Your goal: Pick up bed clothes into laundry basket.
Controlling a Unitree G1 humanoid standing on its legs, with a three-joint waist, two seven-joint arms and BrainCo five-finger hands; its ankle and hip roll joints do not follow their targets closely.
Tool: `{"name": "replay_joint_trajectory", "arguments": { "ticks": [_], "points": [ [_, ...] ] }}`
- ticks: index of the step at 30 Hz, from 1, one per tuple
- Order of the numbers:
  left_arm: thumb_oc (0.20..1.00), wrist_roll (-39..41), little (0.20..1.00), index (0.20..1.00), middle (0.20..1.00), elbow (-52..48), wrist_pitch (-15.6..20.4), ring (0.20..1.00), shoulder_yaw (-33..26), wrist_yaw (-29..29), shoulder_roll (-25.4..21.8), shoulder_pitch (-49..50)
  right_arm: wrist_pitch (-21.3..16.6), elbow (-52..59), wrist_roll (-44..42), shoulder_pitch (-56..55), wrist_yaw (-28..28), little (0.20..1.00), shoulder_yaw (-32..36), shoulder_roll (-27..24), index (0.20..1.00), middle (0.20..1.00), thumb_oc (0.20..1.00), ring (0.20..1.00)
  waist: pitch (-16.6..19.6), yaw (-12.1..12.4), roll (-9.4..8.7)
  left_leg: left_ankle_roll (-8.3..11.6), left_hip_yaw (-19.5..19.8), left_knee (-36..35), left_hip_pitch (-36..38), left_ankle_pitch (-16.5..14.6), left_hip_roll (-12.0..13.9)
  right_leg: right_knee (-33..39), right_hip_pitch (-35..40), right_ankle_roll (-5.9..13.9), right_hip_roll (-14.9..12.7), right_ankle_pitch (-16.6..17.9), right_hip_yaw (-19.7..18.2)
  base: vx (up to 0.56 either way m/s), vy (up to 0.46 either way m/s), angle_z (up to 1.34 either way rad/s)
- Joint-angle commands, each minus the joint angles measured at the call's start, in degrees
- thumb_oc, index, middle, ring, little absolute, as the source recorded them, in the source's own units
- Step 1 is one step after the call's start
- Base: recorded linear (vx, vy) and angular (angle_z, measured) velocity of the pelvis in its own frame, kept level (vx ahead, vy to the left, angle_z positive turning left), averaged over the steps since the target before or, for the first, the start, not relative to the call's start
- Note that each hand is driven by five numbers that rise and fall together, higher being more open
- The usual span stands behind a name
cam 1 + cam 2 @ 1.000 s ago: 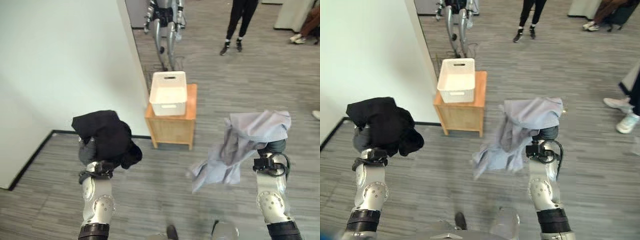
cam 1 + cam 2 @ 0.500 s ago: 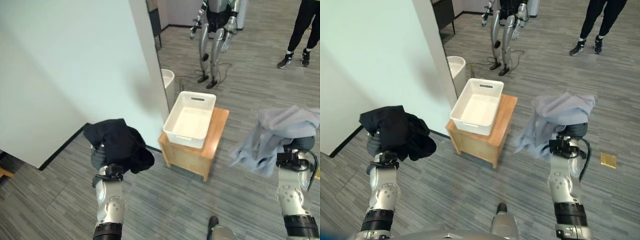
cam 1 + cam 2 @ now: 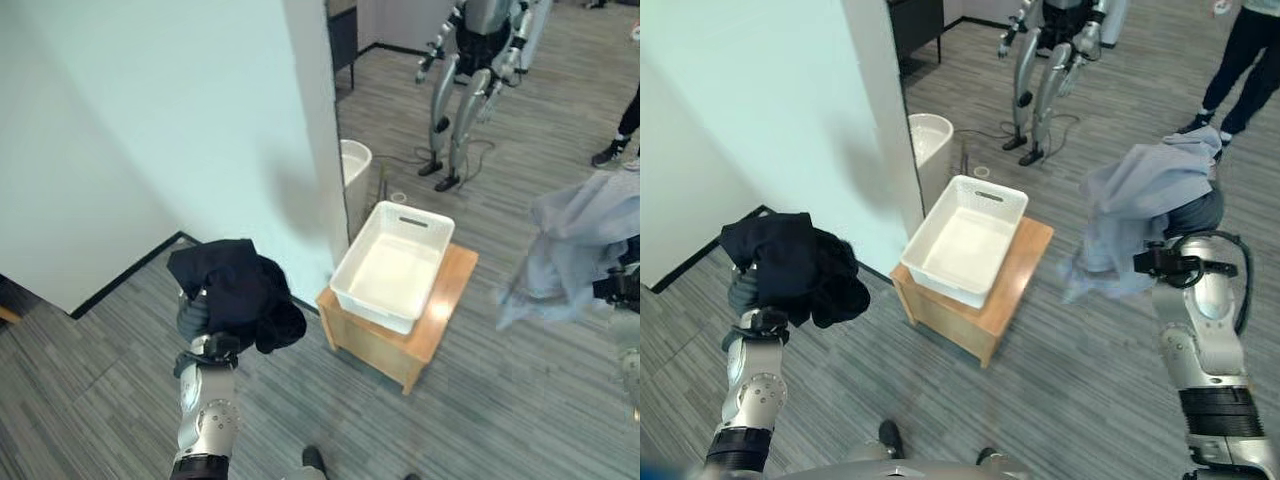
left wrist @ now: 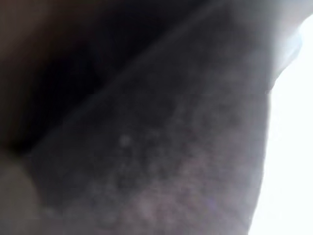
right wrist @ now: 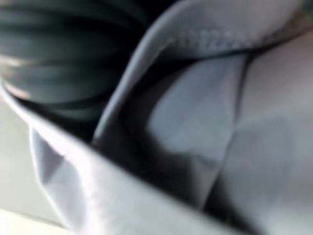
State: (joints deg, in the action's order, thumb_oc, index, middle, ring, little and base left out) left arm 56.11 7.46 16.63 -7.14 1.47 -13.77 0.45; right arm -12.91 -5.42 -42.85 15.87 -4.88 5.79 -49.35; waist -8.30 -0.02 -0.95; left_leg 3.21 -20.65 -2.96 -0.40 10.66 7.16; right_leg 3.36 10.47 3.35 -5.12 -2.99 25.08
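A black garment (image 3: 240,290) is bunched over my left hand (image 3: 192,315), held up at the left of the white laundry basket (image 3: 395,265). Dark cloth (image 4: 146,147) covers the left wrist view. A grey garment (image 3: 1135,205) drapes over my right hand (image 3: 1195,215) and hangs down to the right of the basket. Folds of the grey cloth (image 5: 234,147) lie close in the right wrist view. The basket is empty and sits on a small wooden table (image 3: 1025,265) between my two arms.
A white wall (image 3: 150,120) ends in a corner just behind the basket, with a white bin (image 3: 352,165) beside it. Another humanoid robot (image 3: 480,60) stands farther back. A person's legs (image 3: 1240,60) show at the far right on the grey plank floor.
The whole view has shifted, so the camera moved; the basket and table now lie nearer the middle. Both arms still carry their garments; the grey one has swung rightwards.
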Motion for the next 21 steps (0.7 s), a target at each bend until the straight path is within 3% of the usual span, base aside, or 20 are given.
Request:
{"name": "replay_joint_trajectory", "arguments": {
  "ticks": [1, 3, 6, 11, 15, 21],
  "points": [
    [0.200, 1.1, 0.200, 0.200, 0.200, -6.3, 1.6, 0.200, -1.2, 2.9, -4.4, 0.1, -2.6, -2.3, 1.9, 11.7, -1.4, 0.200, -3.4, -2.7, 0.200, 0.200, 0.200, 0.200, 3.5, 2.9, -2.74, 4.26, 0.4, 2.6, 1.4, -3.6, 2.2, 1.3, -1.6, 4.73, -7.5, 5.7, -2.4, 0.10, 0.064, 0.31],
    [0.200, 1.4, 0.200, 0.200, 0.200, -6.9, 1.0, 0.200, -1.2, 3.0, -4.6, 2.2, -1.1, -9.8, 2.1, 22.8, -2.4, 0.200, -8.8, -7.0, 0.200, 0.200, 0.200, 0.200, 3.8, 4.4, -3.54, 4.11, 0.5, 1.0, 1.8, -3.5, 1.6, 1.4, -2.0, 5.24, -7.7, 6.2, -2.3, 0.10, 0.059, 0.20],
    [0.200, 2.0, 0.200, 0.200, 0.200, -7.1, 0.3, 0.200, -0.8, 3.2, -4.7, 3.6, -0.6, -13.6, 1.7, 31.4, -2.7, 0.200, -13.9, -8.3, 0.200, 0.200, 0.200, 0.200, 3.8, 5.3, -4.00, 3.96, 0.6, -0.1, 2.0, -3.4, 1.3, 1.4, -2.5, 5.60, -7.8, 6.6, -2.1, 0.05, 0.042, 0.09],
    [0.200, 2.5, 0.200, 0.200, 0.200, -6.5, -0.7, 0.200, -0.1, 3.2, -4.8, 4.8, 0.6, -14.9, 3.1, 38.5, -3.0, 0.200, -18.9, -7.7, 0.200, 0.200, 0.200, 0.200, 3.8, 6.2, -4.44, 3.75, 1.2, -0.8, 1.9, -3.4, 1.0, 1.4, -2.7, 5.87, -8.0, 6.9, -1.3, 0.04, 0.021, 0.08],
    [0.200, 3.3, 0.200, 0.200, 0.200, -5.4, -1.5, 0.200, 0.4, 3.0, -4.7, 4.5, 3.1, -14.0, 10.1, 43.3, -3.3, 0.200, -24.2, -5.1, 0.200, 0.200, 0.200, 0.200, 3.3, 7.0, -4.85, 3.38, 1.7, -1.2, 1.6, -3.7, 0.5, 1.4, -3.3, 6.06, -8.1, 7.3, -1.0, 0.02, 0.012, 0.08],
    [0.200, 3.8, 0.200, 0.200, 0.200, -4.0, -1.7, 0.200, 0.9, 2.5, -4.4, 4.1, 4.2, -16.1, 13.2, 46.5, -4.5, 0.200, -26.4, -1.7, 0.200, 0.200, 0.200, 0.200, 2.8, 7.5, -5.01, 3.31, 1.8, -1.5, 1.2, -3.7, 0.4, 1.6, -4.0, 6.25, -8.1, 7.9, -0.9, 0.00, 0.000, 0.00]
  ]
}}
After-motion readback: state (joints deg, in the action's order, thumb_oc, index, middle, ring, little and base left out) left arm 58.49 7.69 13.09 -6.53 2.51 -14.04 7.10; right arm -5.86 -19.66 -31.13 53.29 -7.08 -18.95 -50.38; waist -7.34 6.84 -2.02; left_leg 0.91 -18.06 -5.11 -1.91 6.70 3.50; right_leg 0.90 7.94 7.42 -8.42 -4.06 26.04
